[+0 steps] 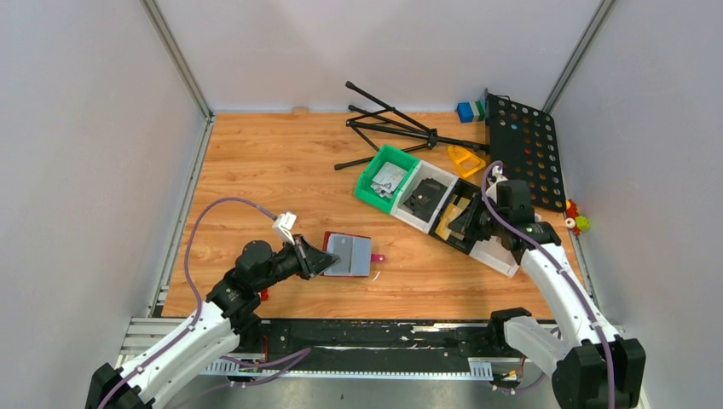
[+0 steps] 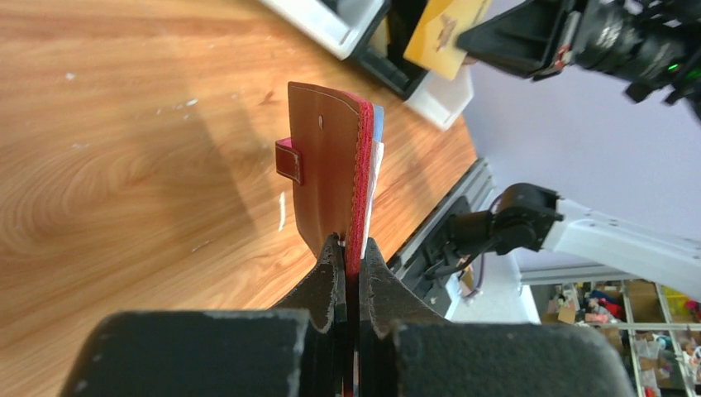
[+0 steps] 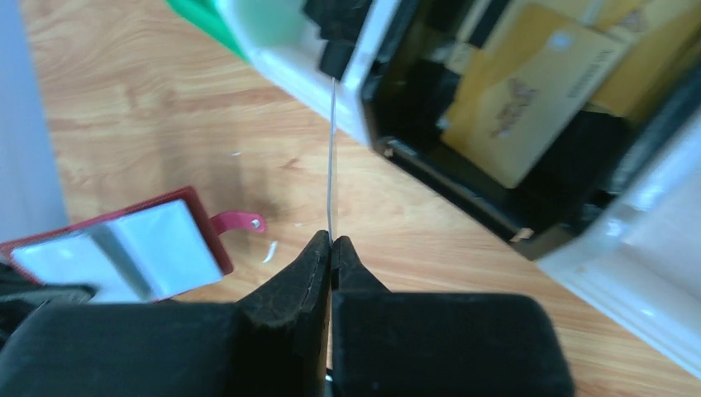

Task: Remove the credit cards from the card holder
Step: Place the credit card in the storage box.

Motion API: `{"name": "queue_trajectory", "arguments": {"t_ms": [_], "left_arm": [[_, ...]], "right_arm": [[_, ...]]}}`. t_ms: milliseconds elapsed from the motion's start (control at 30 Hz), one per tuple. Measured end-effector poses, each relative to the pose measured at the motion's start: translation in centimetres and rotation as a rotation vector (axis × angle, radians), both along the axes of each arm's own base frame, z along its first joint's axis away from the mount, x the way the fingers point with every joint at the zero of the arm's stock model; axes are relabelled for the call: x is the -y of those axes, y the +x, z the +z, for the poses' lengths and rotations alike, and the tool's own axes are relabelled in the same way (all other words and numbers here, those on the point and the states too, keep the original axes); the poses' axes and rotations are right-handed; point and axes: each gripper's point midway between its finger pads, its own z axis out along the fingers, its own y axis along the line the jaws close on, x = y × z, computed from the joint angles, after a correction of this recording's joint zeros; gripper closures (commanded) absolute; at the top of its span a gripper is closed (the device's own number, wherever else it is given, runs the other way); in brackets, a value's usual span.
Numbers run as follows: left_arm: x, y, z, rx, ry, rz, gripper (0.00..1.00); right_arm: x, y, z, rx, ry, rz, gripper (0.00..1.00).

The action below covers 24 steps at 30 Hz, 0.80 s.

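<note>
The dark-red card holder lies open, its grey inner pockets up and its snap tab pointing right. My left gripper is shut on its left edge. In the left wrist view the holder stands edge-on between the fingers, with blue and white card edges showing in it. My right gripper is shut on a yellow credit card over the black bin. The right wrist view shows that card as a thin edge, and more yellow cards lie in the bin.
A row of bins runs diagonally at centre right: green, white, black, white. A black folded tripod, a black perforated board and a yellow part lie behind. Walls stand on three sides.
</note>
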Motion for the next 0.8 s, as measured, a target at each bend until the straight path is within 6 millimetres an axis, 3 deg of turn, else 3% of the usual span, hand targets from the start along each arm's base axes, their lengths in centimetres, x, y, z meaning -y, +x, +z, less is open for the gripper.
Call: {"name": "queue_trajectory", "arguments": {"t_ms": [167, 333, 600, 667, 767, 800], "left_arm": [[0.0, -0.2, -1.8, -0.037, 0.062, -0.02, 1.0], [-0.2, -0.3, -2.4, -0.04, 0.102, -0.029, 1.0], [-0.2, -0.2, -3.2, -0.04, 0.141, -0.041, 1.0], [-0.2, -0.3, -3.2, -0.043, 0.147, -0.046, 1.0], [-0.1, -0.3, -3.1, -0.043, 0.149, -0.056, 1.0], [-0.1, -0.4, -3.1, -0.042, 0.15, -0.06, 1.0]], "right_arm": [[3.0, 1.0, -1.7, -0.058, -0.147, -0.073, 1.0], [5.1, 2.2, -3.1, -0.114, -0.245, -0.128, 1.0], [5.5, 5.1, -4.8, -0.163, -0.248, -0.122, 0.98], [5.5, 5.9, -5.2, -0.173, -0.212, -0.12, 0.91], [6.5, 6.9, -5.7, -0.192, -0.135, -0.144, 0.57], [7.0, 7.1, -5.8, -0.198, -0.118, -0.159, 0.53]]}}
